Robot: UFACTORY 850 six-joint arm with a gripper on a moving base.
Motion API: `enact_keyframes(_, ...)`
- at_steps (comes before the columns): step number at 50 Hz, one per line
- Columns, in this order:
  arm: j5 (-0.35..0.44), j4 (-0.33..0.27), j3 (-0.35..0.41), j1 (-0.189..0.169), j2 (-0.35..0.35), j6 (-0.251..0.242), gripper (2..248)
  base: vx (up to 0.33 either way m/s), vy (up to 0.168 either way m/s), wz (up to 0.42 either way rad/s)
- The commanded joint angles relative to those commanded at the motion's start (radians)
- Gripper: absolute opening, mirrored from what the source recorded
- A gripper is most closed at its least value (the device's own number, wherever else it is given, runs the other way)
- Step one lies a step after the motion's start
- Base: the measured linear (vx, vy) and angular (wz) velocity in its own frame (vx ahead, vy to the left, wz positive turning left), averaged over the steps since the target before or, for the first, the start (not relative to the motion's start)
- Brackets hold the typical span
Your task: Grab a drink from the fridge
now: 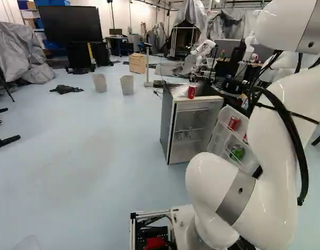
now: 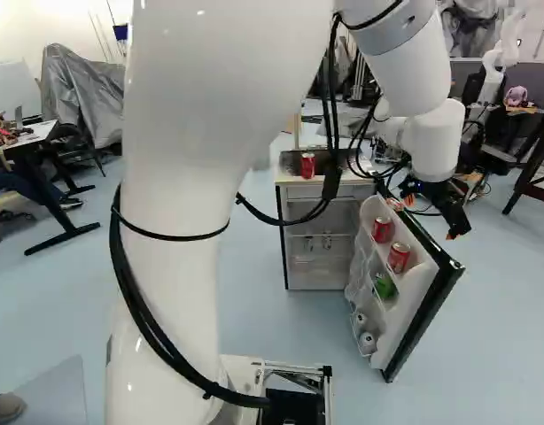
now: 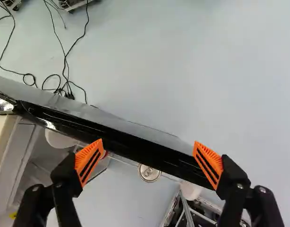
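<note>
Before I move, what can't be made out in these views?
- Pincer, left base view: absent, behind the arm or past the edge.
- Lower red can in the door, left base view: mostly behind the arm.
- Small items on the fridge shelf, base views: too small to identify.
- Height gap, pincer to door, wrist view: lost looking down.

We see the fridge (image 1: 168,125) with part of its door (image 1: 217,148) hidden behind our arm (image 1: 274,156) in the left base view; only a sliver of the door's lower red can (image 1: 245,138) shows there. Inside the fridge, small objects (image 2: 327,241) are too small for us to name. The wrist view's edge cuts off the fridge's body.
</note>
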Motion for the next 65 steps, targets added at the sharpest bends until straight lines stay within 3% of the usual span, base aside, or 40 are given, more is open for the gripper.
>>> enact_keyframes(26, -0.011, 0.005, -0.156, -0.018, -0.117, 0.000, 247, 0.000, 0.000, 0.000)
enact_keyframes(46, -0.063, 0.005, -0.277, -0.030, -0.234, 0.000, 247, 0.000, 0.000, 0.000)
enact_keyframes(65, -0.123, 0.005, -0.298, -0.032, -0.259, 0.000, 247, 0.000, 0.000, 0.000)
